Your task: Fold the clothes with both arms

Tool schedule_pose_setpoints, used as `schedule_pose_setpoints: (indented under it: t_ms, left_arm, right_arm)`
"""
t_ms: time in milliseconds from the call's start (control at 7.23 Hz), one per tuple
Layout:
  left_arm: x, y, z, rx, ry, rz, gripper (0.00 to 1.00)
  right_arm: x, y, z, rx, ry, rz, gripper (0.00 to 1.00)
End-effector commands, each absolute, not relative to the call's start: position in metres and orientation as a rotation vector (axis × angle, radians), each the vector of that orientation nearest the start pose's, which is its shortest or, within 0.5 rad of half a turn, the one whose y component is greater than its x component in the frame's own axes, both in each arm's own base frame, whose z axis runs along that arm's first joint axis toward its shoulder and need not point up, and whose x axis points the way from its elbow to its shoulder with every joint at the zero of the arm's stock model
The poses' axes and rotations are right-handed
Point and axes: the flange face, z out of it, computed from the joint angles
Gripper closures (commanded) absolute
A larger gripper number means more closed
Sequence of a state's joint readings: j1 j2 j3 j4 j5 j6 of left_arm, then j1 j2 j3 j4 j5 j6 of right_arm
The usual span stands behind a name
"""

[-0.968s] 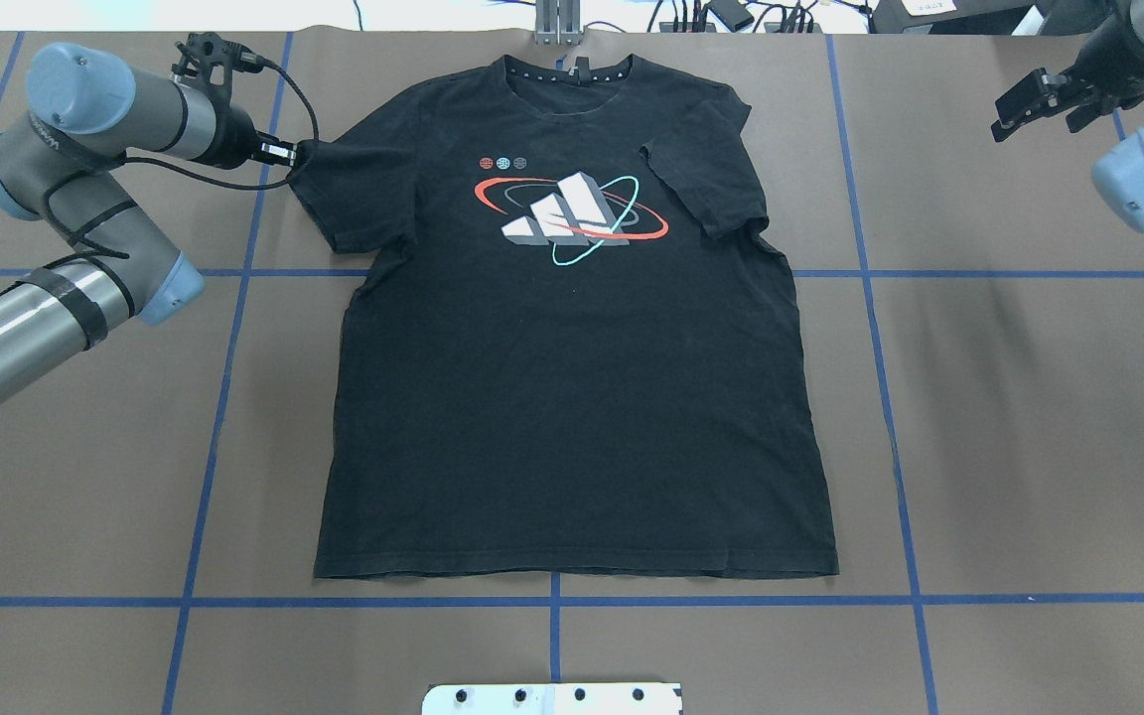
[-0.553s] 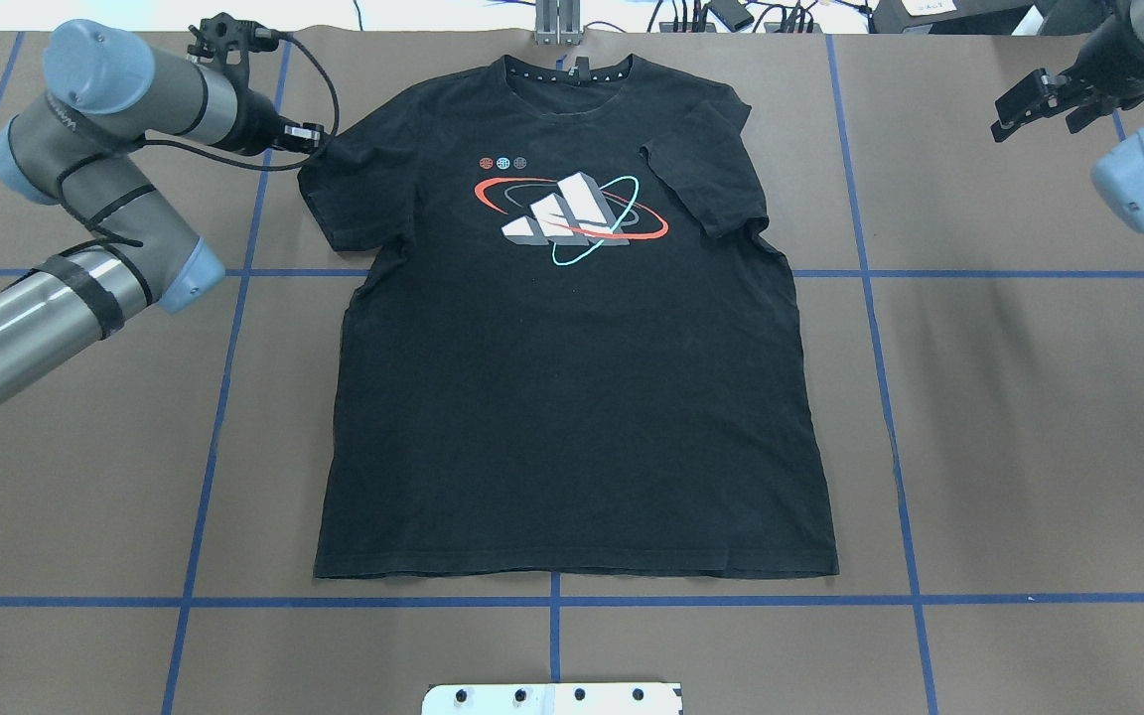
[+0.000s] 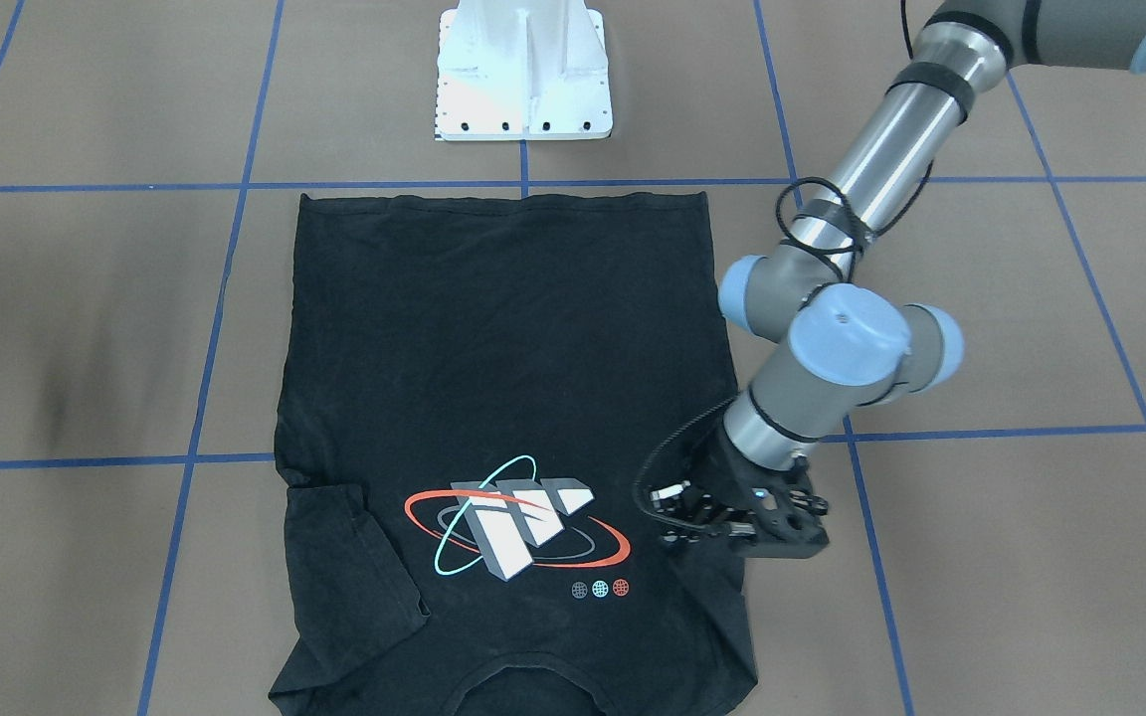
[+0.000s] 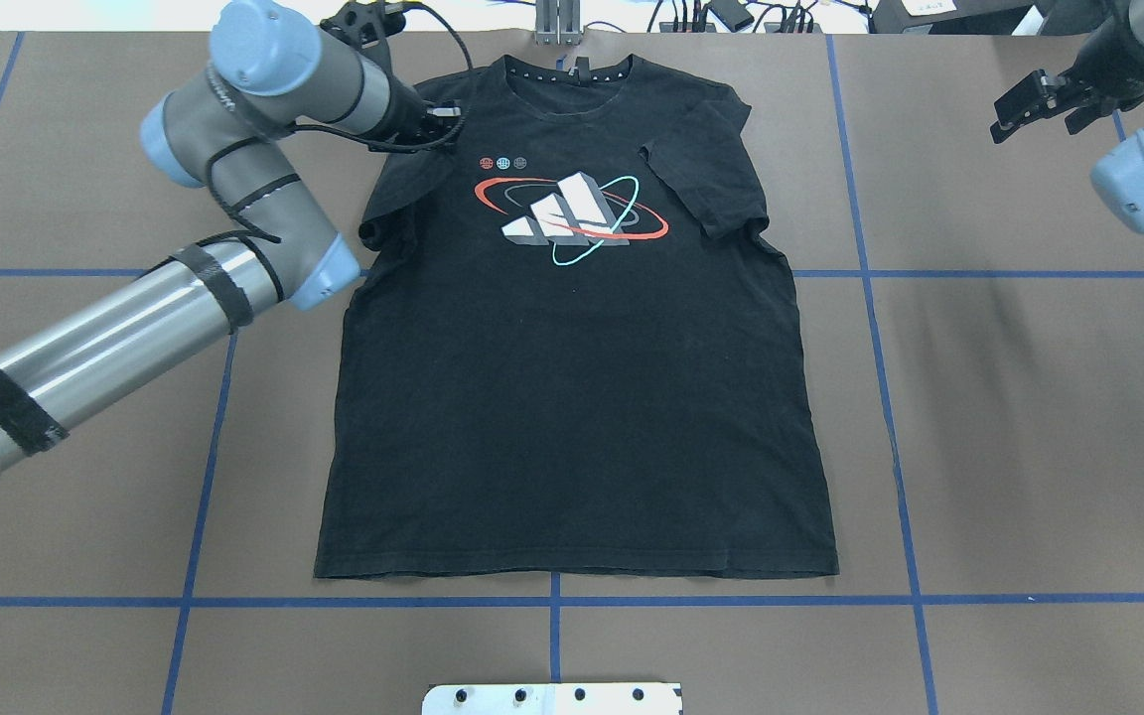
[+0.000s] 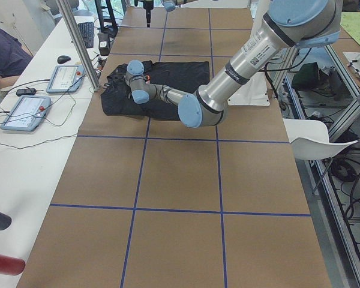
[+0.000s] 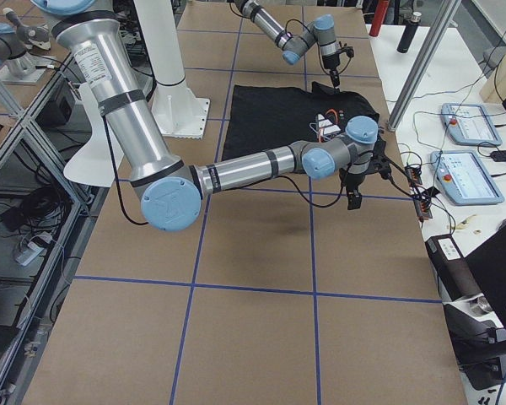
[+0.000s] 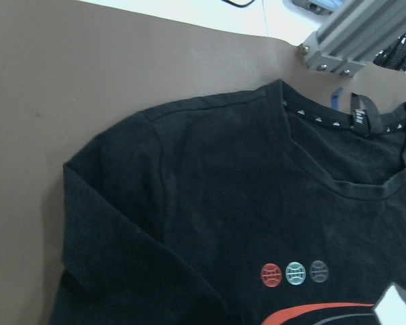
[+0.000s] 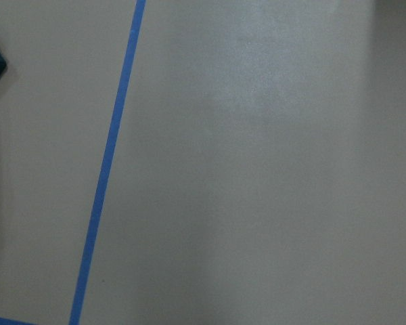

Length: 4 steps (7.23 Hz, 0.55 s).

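The black T-shirt (image 4: 572, 397) lies flat, print up, collar at the table's far edge; it also shows in the front-facing view (image 3: 493, 338). Its right sleeve (image 4: 706, 169) is folded in over the chest. My left gripper (image 4: 436, 117) is shut on the left sleeve and holds it over the shirt's upper left chest, beside the three small dots; the sleeve cloth bunches under it (image 4: 383, 214). In the front-facing view the left gripper (image 3: 697, 542) sits on the shirt beside the print (image 3: 518, 527). My right gripper (image 4: 1014, 107) hovers open and empty off the shirt, at the far right.
The white pedestal base (image 3: 523, 70) stands at the near edge behind the shirt's hem. An aluminium post (image 4: 559, 22) and cables lie just past the collar. The left arm's forearm (image 4: 115, 338) crosses the table left of the shirt. Blue tape lines grid the brown table (image 4: 1029, 417).
My left gripper has moved right, from the table beside the shirt to over its chest, carrying the left sleeve inward. The right arm has not moved.
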<state>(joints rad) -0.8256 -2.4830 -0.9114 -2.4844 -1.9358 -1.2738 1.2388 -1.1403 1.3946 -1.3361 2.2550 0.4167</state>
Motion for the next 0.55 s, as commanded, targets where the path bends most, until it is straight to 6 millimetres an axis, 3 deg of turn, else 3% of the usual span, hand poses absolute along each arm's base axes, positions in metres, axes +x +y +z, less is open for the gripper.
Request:
schedule_pose_setpoints:
  t_ms: [0, 415]
  left_arm:
    - [0.534, -0.684, 0.234, 0.342, 1.122, -0.348, 1.00]
    - [0.552, -0.681, 0.225, 0.332, 1.120, -0.411, 1.00]
  right_arm:
    - [-0.156, -0.667, 0.470, 0.194, -0.796, -0.089, 0.00]
    - [-0.156, -0.666, 0.471, 0.192, -0.795, -0.088, 0.00]
